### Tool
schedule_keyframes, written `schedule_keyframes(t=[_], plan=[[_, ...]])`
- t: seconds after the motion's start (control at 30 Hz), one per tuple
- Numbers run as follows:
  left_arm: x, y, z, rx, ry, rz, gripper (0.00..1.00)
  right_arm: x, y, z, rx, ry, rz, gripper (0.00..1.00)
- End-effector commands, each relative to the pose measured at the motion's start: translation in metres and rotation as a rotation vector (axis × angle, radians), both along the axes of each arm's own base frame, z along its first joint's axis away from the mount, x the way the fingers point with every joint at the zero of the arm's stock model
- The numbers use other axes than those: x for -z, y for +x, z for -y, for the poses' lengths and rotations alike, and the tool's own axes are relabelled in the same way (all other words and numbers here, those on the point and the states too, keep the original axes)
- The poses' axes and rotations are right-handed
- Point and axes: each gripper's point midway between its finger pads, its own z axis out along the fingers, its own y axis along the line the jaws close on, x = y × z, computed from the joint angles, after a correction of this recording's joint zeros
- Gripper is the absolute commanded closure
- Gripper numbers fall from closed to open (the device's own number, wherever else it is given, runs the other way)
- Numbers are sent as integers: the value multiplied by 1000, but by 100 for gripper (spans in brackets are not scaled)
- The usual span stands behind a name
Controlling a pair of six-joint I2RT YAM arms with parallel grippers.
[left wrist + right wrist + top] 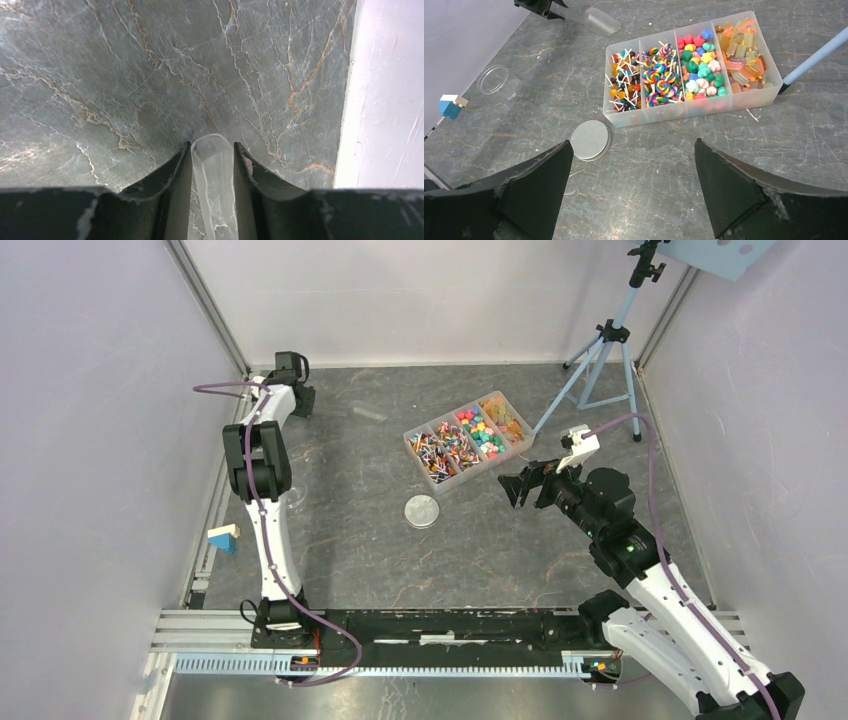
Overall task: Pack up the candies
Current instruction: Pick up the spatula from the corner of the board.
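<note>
The candies lie sorted in a clear four-compartment tray at the middle back of the table; they also show in the right wrist view. My left gripper is at the far left back, shut on the handle of a clear plastic scoop, which lies low over the table. My right gripper is open and empty, hovering in front of the tray to its right. The round grey lid lies flat in front of the tray's left end, and shows near my right gripper's left finger.
A clear round jar stands left of the lid in the right wrist view. A blue and white block sits at the left edge. A tripod stands at the back right, one leg beside the tray. White walls enclose the table.
</note>
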Motion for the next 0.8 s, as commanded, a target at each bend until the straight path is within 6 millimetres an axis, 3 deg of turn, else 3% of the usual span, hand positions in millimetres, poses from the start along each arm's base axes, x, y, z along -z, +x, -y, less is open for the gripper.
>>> schedule_keyframes(t=[0.0, 0.2, 0.43, 0.63, 0.77], plan=[[-9, -8, 5, 14, -22, -6, 80, -28, 1, -1, 4, 58, 61, 2], [-49, -25, 15, 27, -63, 55, 97, -26, -8, -9, -62, 78, 97, 2], [-87, -70, 31, 14, -150, 110, 98, -39, -18, -13, -129, 83, 249, 2], [-107, -102, 67, 64, -359, 214, 98, -68, -26, -16, -168, 168, 477, 4], [-133, -117, 82, 144, -391, 287, 98, -73, -25, -24, -201, 185, 526, 7]])
